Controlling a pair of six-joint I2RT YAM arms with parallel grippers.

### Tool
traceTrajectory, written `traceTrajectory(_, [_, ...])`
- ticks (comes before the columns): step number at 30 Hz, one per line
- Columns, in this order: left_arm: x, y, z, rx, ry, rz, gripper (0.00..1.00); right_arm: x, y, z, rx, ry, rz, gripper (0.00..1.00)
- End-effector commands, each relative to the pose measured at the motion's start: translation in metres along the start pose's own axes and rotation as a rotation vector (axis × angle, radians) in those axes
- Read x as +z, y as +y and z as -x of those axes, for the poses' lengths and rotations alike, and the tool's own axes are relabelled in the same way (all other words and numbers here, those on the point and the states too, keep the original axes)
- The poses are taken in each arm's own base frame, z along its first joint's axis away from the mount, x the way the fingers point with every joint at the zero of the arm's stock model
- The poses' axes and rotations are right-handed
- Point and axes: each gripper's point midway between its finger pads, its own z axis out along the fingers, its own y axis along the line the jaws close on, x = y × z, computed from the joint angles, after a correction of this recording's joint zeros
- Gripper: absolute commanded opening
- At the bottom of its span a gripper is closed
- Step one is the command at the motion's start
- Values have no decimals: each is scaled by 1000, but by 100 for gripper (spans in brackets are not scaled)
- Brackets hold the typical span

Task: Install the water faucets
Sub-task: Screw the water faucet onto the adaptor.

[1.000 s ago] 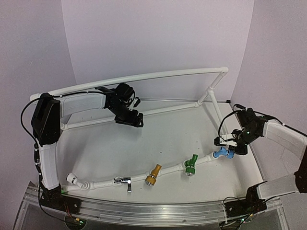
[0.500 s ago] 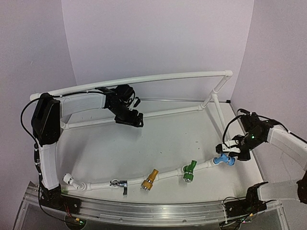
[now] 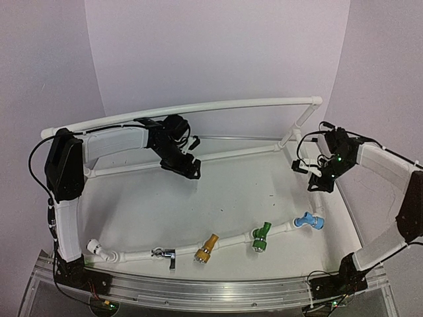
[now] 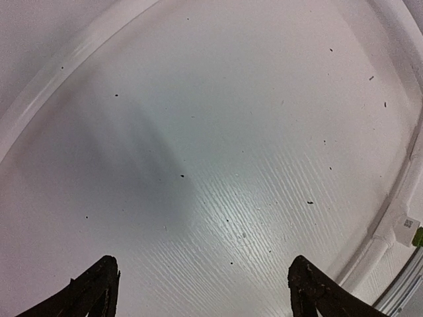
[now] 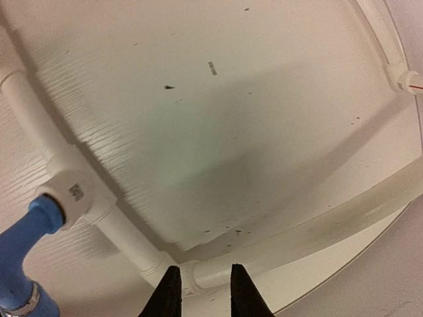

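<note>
Surface [image 3: 225, 205]: white, dark-specked.
Room: I see lilac walls [image 3: 218, 53].
Left hand [image 4: 205, 294]: spread wide.
Right hand [image 5: 201, 294]: slightly parted.

The left arm [image 3: 115, 142] and right arm [image 3: 390, 168] match: smooth white shells on the long links, blocky black housings at the joints. The left claw [image 3: 187, 165] is black all over, and its two fingers [image 4: 99, 290] are dark and rough-edged at the tips. Well behind it, a thin black cable [image 3: 30, 160] loops beside a large black joint housing [image 3: 63, 165]. The right claw [image 3: 317, 179] is also black, with slim tapered fingers [image 5: 168, 294]. Just behind it glows a small green light [image 3: 338, 158], and black wires [image 3: 304, 140] arc beside it.
</note>
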Motion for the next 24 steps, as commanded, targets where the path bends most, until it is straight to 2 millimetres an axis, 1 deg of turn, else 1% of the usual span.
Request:
traceTrajectory(1, [-76, -30, 84, 92, -285, -25, 89, -2, -57, 15, 163, -45, -115, 24])
traceTrajectory(4, [-82, -27, 94, 86, -314, -18, 89, 6, -87, 15, 215, -37, -169, 24])
traceTrajectory(8, [-72, -12, 91, 48, -289, -4, 89, 26, -120, 13, 257, -10, -220, 24])
traceTrajectory(10, [-66, -5, 87, 22, -277, 1, 89, 33, -135, 13, 270, -6, -243, 23])
traceTrajectory(11, [-64, 0, 87, 4, -276, -1, 89, 34, -145, 16, 276, -10, -258, 23])
traceTrajectory(12, [-64, 6, 88, -13, -281, 1, 89, 39, -150, 16, 280, -9, -257, 23])
traceTrajectory(18, [-62, 46, 90, -121, -309, 26, 88, 49, -188, 31, 253, -33, -289, 23])
traceTrajectory(22, [-57, 74, 92, -178, -317, 53, 88, 65, -209, 40, 217, -46, -293, 23])
traceTrajectory(24, [-55, 87, 94, -216, -322, 64, 88, 74, -225, 45, 216, -50, -309, 23])
